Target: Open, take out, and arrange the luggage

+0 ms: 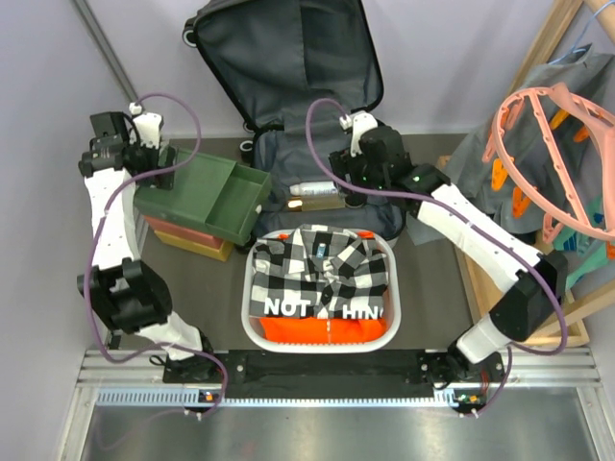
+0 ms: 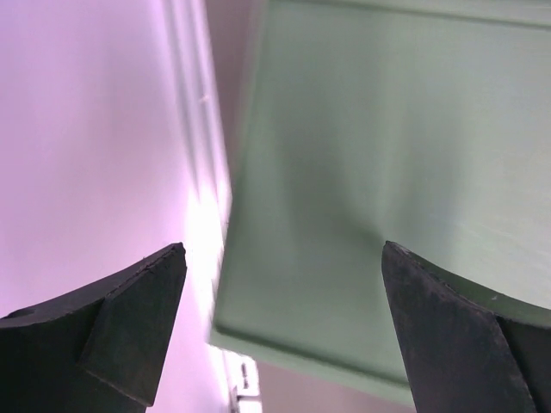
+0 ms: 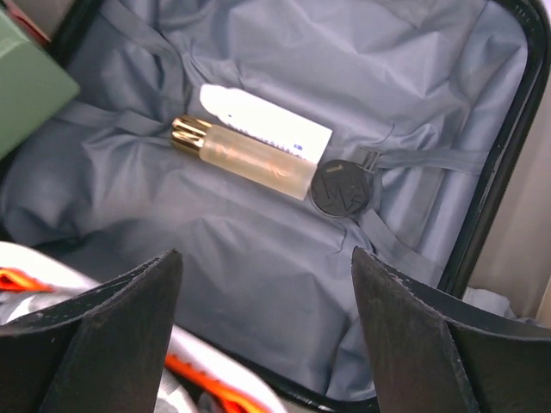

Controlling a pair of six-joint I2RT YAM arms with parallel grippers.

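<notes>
- The luggage [image 1: 279, 67] stands open at the back of the tabletop [image 1: 423, 293]. Its lid leans upright against the rear wall, so the lined lower half lies flat and can be reached from above.
- Inside that lower half, a frosted bottle [image 3: 250, 159] with a gold cap lies against a white tube [image 3: 267, 125]. A round black buckle [image 3: 342, 189] on a strap sits just beside the bottle's base. I judge these to be the items left to take out.
- The right fingers [image 3: 112, 335] hang over the luggage's lower half, spread wide with nothing between them. The bottle and tube lie ahead of them, a stance that suits coming down on the bottle.
- Just in front of the luggage, a white basket [image 1: 252, 317] holds a checked shirt [image 1: 322, 274] over an orange garment [image 1: 327, 329]. Being this near the open shell probably keeps each carry short.
- To the left of the luggage, a green tray [image 1: 226, 197] rests on stacked boxes [image 1: 192, 240], with one corner right at the luggage's edge. It is likely a second spot for small things.
- The left fingers [image 2: 129, 327] are over the tray's end farthest from the luggage, wide apart and holding nothing. That wrist view is blurred, so I cannot tell whether they touch the tray.
- To the right of the luggage, pink and orange hangers [image 1: 548, 144] hang on a wooden rack.
</notes>
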